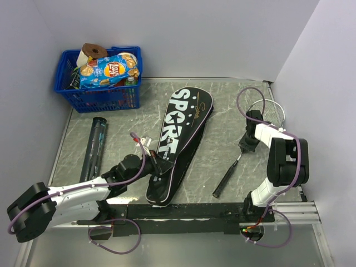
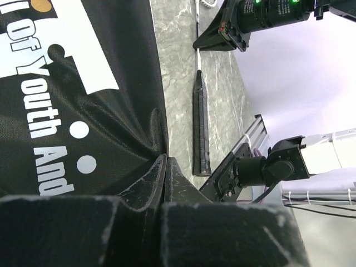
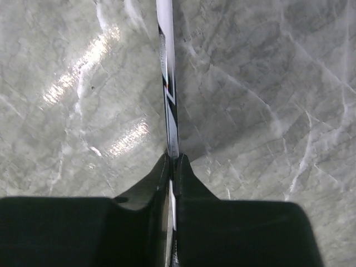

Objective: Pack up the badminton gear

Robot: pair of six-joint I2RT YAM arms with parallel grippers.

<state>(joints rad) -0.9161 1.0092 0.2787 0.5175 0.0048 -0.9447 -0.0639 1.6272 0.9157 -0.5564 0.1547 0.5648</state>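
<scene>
Two robot arms over a marble-topped table (image 1: 222, 105): the left gripper (image 2: 167, 161) is clamped tight on a bunched fold of the black cover (image 1: 181, 133), at the lettered panel's right edge nr its narrow end. The right gripper (image 3: 173, 160) is pinched closed on the thin silver shaft (image 3: 166, 83) of a racket (image 1: 225, 182). The cover lies, one edge held up, at the ctr of the table, lettered side up. Its long axis is slanted, w/ the wide rounded end toward the far edge and the narrow end toward the near edge, slightly left. "SPORT" runs down its length. Whether anything is inside it cannot be told. The racket lies on the right side of the table on a similar slant. Its hoop-shaped head (image 1: 271, 111) is nr the far right corner, and its black handle (image 2: 201, 128) points back toward the near edge, apart from the cover. The right gripper's hold is about midway along the shaft, btwn head and handle. A dark tube (image 1: 95, 147) lies on its side along the left edge, long axis running near to far; its contents cannot be seen. At the far left corner, just beyond the tube's far end, a blue basket (image 1: 97, 97) holds a blue chip bag (image 1: 108, 69), a brown-cored roll (image 1: 92, 53) and other packets.
</scene>
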